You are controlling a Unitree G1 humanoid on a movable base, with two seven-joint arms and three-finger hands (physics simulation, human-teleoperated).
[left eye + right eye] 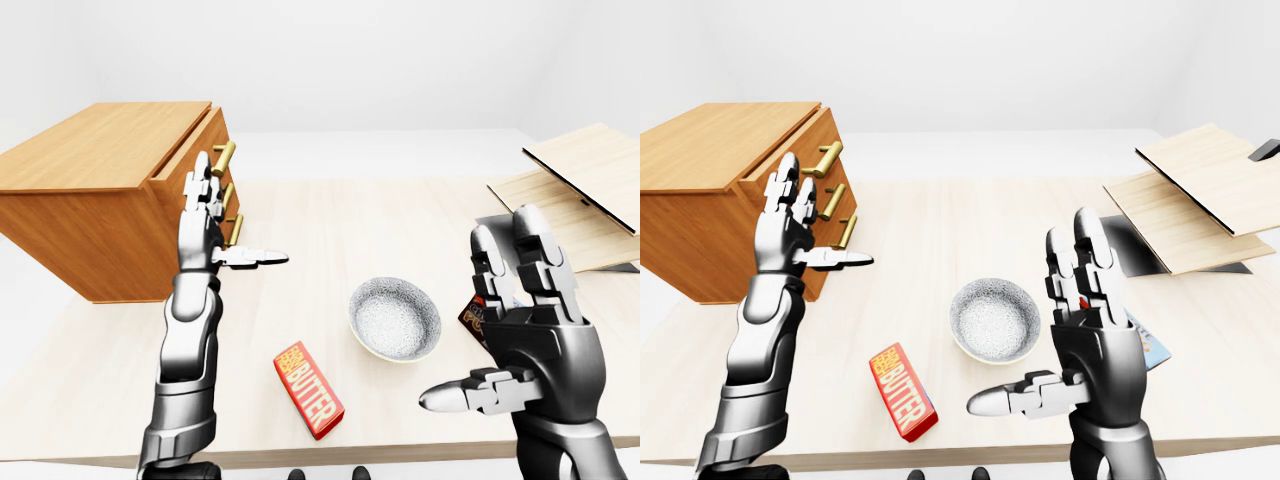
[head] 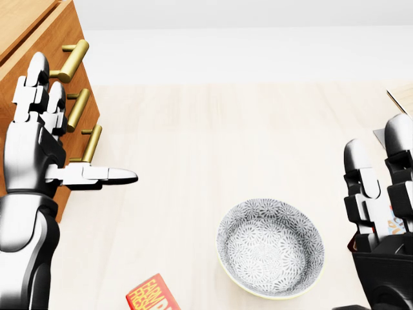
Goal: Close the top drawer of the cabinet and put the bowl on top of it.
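Cabinet (image 1: 100, 200): far left; top drawer (image 1: 196, 150) ajar.
Left hand (image 2: 39, 152): fingers spread wide, empty, just beside the handles. Best pressed flat and square against the drawer face.
Bowl (image 2: 271, 255): near centre, upright.
Right hand (image 1: 530, 330): spread, empty.

Cabinet (image 1: 95, 215) matt wood, handles (image 2: 70, 61) brushed brass; bowl (image 2: 271, 247) glossy speckled ceramic; table (image 1: 320, 240) pale wood.
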